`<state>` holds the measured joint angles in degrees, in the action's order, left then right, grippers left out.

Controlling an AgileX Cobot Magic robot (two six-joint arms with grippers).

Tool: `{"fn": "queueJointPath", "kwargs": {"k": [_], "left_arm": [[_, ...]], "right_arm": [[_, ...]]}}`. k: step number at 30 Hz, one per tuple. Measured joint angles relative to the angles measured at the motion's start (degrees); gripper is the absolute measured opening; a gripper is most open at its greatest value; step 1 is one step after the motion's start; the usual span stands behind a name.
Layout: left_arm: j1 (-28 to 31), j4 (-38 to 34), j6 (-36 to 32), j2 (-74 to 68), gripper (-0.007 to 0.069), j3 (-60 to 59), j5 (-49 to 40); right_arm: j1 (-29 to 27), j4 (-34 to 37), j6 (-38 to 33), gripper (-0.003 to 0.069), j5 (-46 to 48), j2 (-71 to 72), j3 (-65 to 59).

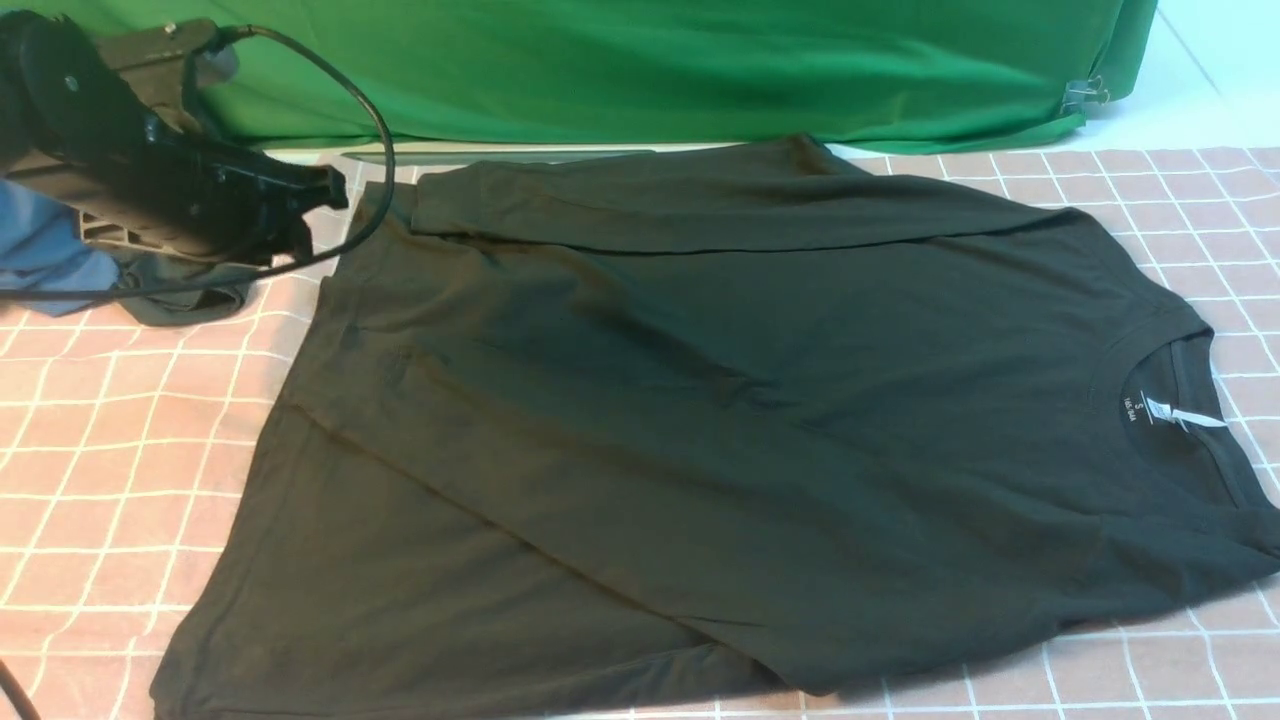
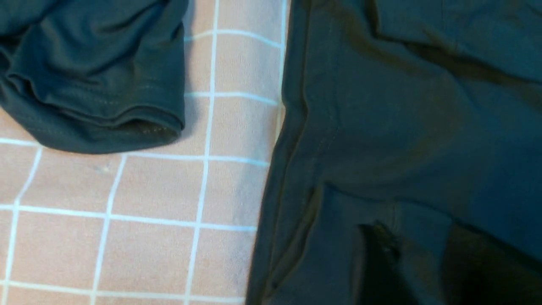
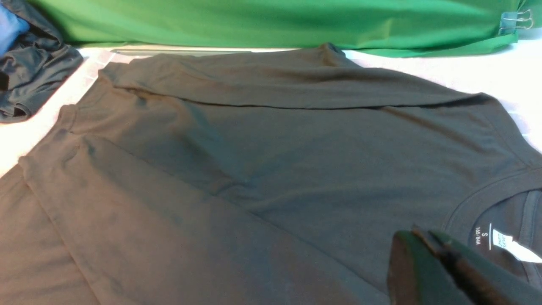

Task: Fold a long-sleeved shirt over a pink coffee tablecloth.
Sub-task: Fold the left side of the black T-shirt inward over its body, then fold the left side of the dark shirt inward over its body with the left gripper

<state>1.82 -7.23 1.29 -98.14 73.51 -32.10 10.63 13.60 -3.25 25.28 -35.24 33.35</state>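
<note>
shirt position: large black crew-neck long-sleeved shirt (image 1: 700,400) lies spread flat on the wide dusty-pink tablecloth with a thin white grid (image 1: 100,450). collar is toward the robot's right, hem toward its left. white neck label (image 1: 1190,415) shows inside the collar. far sleeve (image 1: 700,200) is folded across the back edge of the body. near sleeve (image 1: 550,480) is folded in a slant across the lower body toward the hem. the cloth shows on all sides of the shirt except at the near-right, where the shirt runs out of the front view.

left gripper (image 1: 325,195): sits at the shirt's far hem corner. in the left wrist view its two dark fingers (image 2: 377,254) stand apart above the shirt fabric, just inside the stitched hem edge. nothing is pinched between them. whether the tips touch the fabric: cannot tell, dark on dark and blurred.

right gripper (image 3: 419,237): seen only in its own wrist view. jaws pressed together with nothing between them, above the shirt just beside the collar.

other items: smaller dark garment (image 1: 190,295) lies bunched on the tablecloth beside the hem, apart from the shirt, partly under the left arm. a blue cloth (image 1: 40,250) lies next to it at the left edge. plain green fabric (image 1: 650,60) hangs along the back, with a metal binder clip (image 1: 1088,95) at its right end.
</note>
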Motion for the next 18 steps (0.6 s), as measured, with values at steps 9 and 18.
{"fn": "queueJointPath", "kwargs": {"k": [9, 18], "left_arm": [[0.00, -2.88, 8.64, -5.65, 0.0449, 11.14, -3.12], [-0.52, -12.14, 2.69, -20.84, 0.0449, 25.99, -3.68]], "right_arm": [[0.00, 0.00, 0.00, 0.0037, 1.08, 0.00, 0.00], [0.00, 0.00, 0.00, 0.0037, 2.25, 0.00, 0.00]]}}
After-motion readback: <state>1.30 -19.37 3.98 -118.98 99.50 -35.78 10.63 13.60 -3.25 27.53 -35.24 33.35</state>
